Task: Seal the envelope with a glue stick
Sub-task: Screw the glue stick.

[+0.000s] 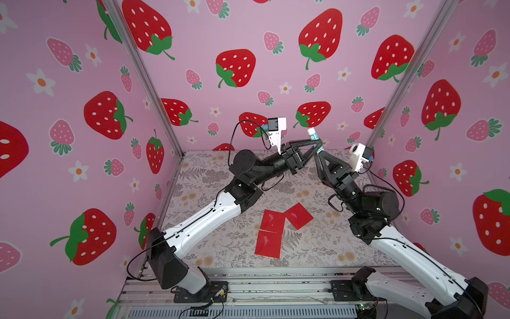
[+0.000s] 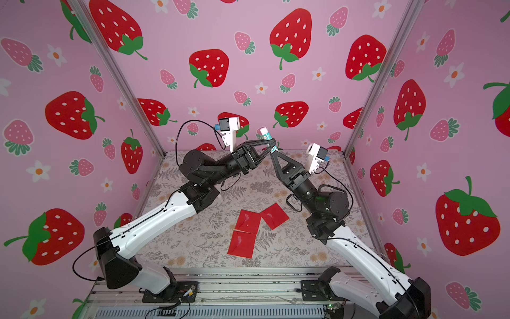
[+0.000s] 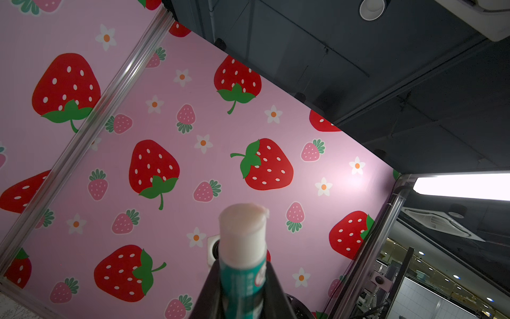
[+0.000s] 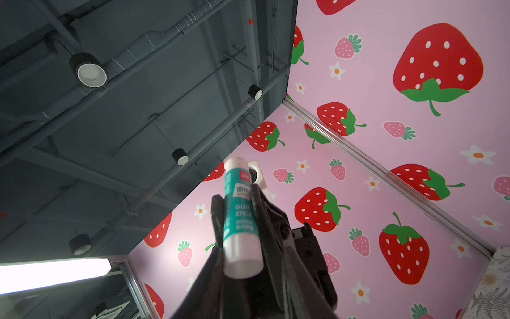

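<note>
Teal glue stick [image 1: 313,135] aloft in left jaws, clear of walls [image 1: 248,33] (right jaws unclear).

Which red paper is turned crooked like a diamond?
The red piece nearest the right arm, tilted cornerwise. The farther red piece and nearer red piece lie end to end.

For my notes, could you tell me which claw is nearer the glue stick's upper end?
Left claw: it clamps the glue stick just below that end; right claw straddles the base.
</note>
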